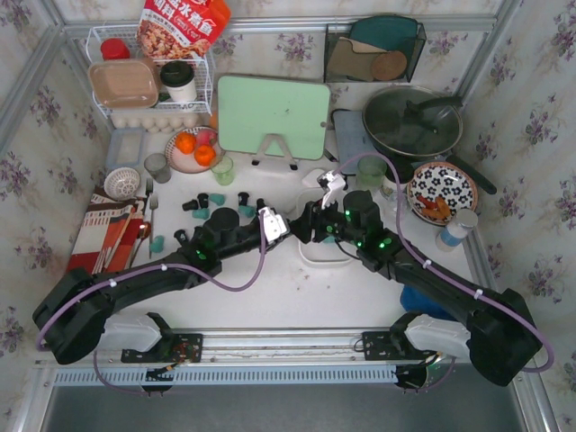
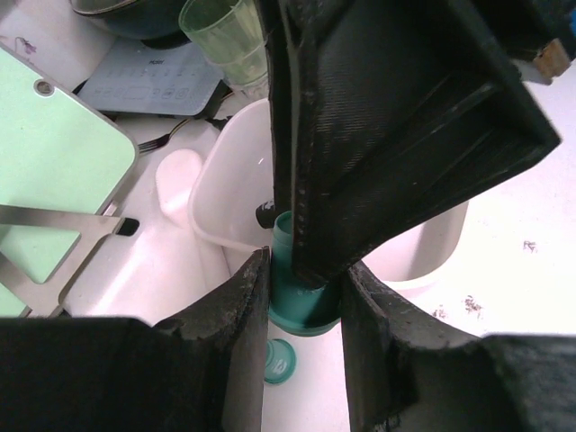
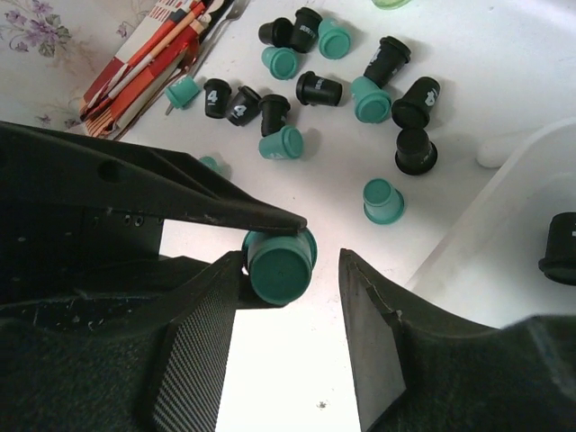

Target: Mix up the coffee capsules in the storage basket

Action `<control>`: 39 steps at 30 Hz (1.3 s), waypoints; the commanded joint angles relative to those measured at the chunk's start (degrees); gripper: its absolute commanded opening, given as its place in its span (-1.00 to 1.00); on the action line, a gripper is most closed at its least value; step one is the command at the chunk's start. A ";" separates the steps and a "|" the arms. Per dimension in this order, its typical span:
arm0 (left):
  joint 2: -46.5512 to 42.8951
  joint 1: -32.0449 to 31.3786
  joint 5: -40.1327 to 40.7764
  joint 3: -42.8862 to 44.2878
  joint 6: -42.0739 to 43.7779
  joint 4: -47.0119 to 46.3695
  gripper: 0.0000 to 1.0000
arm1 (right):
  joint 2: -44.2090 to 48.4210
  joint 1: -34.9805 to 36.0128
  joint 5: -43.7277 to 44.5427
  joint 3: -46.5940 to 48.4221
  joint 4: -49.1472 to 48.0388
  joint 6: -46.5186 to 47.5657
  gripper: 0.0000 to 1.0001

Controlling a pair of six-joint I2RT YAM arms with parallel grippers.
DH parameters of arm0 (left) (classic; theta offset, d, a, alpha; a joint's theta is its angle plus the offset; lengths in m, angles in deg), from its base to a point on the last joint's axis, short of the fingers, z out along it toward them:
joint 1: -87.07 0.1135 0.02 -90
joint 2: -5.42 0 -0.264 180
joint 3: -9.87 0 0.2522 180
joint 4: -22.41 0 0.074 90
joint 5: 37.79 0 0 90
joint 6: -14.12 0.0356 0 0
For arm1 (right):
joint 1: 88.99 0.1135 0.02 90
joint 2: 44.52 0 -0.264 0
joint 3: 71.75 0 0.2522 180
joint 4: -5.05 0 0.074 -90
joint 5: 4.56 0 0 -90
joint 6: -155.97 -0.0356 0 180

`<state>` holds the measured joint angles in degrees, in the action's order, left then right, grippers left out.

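The left gripper (image 2: 304, 268) is clamped on a teal capsule (image 2: 301, 301), one finger pressed to each side of it. The capsule hangs just beside the near corner of the storage basket (image 3: 468, 225), over bare table (image 3: 504, 63) and not over the bin itself. From the right wrist camera its flat round end faces the lens.

The right gripper (image 3: 288, 263) is spread wide around the same spot. The held capsule sits between its two fingers, close against the one on the left of that view, with a clear gap to the other. One of this gripper's fingers crosses the left wrist view from above and overlaps the capsule's upper part; whether it touches cannot be told.

Inside the basket one black capsule (image 3: 560, 247) shows at the edge of the right wrist view; the rest of the interior is only partly hidden by the arms.

More than a dozen loose coffee capsules (image 3: 382, 200), teal and black mixed, lie scattered on the table on the far side of the grippers from the basket, some upright and some tipped over. Another teal one (image 2: 281, 360) lies on the table beneath the left gripper.

A pale green cup (image 2: 225, 36) stands beyond the basket, and a green board (image 1: 273, 115) stands propped behind the scattered capsules
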<state>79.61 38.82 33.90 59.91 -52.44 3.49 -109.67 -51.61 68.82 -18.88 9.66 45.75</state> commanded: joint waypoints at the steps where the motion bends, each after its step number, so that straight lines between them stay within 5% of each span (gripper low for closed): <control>1: -0.54 -0.43 -1.21 1.27 0.64 -1.69 -0.31 | -0.42 0.07 -0.44 0.26 0.45 0.37 0.01; 8: 0.77 -0.60 3.00 4.17 -0.88 1.46 -0.24 | -0.38 0.07 0.68 0.90 1.44 0.60 -0.60; 10: 1.25 -0.56 5.17 4.35 -1.51 1.30 0.40 | -0.11 0.07 2.69 0.88 1.83 0.83 -0.63; 11: 1.25 -0.63 6.63 4.22 -2.00 0.96 0.89 | 0.11 0.06 4.61 0.81 2.04 1.15 -0.64; 12: 1.18 -0.54 8.12 3.82 -2.44 0.51 1.00 | 0.32 0.06 7.13 0.54 2.17 1.69 -0.65; 17: -0.33 -0.51 16.79 2.57 -7.76 1.07 0.99 | -0.89 0.05 27.52 -1.26 2.77 7.39 -0.65; 21: 1.27 -0.09 26.17 6.04 -15.53 11.04 0.99 | -3.58 0.08 38.42 -2.92 1.63 9.47 -0.60; 25: 4.84 2.57 32.25 9.72 -27.64 21.14 0.99 | -6.57 0.10 39.00 -5.54 -3.33 9.77 -0.49; 30: 10.05 7.83 26.39 12.23 -40.25 28.15 0.98 | -11.11 0.06 37.48 -6.58 -6.51 9.45 -0.09; 35: 15.23 8.89 24.89 16.05 -45.98 33.68 0.99 | -13.17 0.06 35.94 -5.87 -6.31 9.09 0.50; 36: 16.25 8.88 24.68 16.85 -46.75 34.38 0.99 | -12.80 0.06 36.21 -6.02 -6.39 9.07 0.86; 39: 18.51 8.73 25.25 18.42 -48.90 36.00 0.86 | -10.30 0.08 37.07 -7.43 -7.74 8.81 1.00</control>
<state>96.16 47.58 59.61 76.56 -95.67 35.64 -122.17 -51.61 104.73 -25.37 5.81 54.88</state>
